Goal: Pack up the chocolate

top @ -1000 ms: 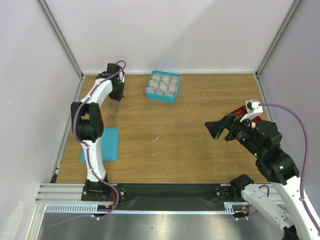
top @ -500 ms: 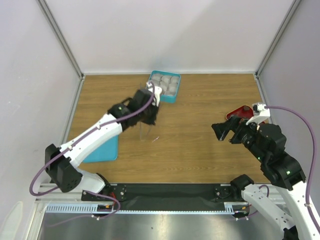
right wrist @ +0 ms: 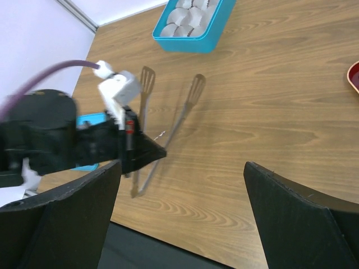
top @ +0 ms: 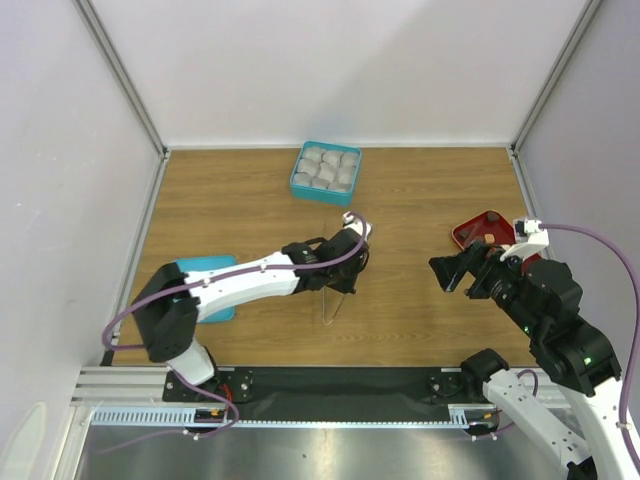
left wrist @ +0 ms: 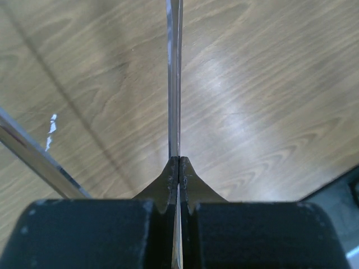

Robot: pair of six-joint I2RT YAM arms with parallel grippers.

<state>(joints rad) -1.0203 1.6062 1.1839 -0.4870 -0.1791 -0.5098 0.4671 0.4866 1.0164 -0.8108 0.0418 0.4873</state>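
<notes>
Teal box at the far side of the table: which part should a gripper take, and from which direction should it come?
Probably a side wall of the teal box, pinched from straight above, one of the jaws outside and one inside. It sits flat, with thin upright walls and an open top. The paper cups crowd the walls, so go gently.

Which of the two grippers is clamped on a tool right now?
The left gripper, shut on the long metal tweezers; the right gripper is open and holds nothing.

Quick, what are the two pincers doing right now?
Left pincer: closed on the tweezers.
Right pincer: open, holding nothing.
</notes>
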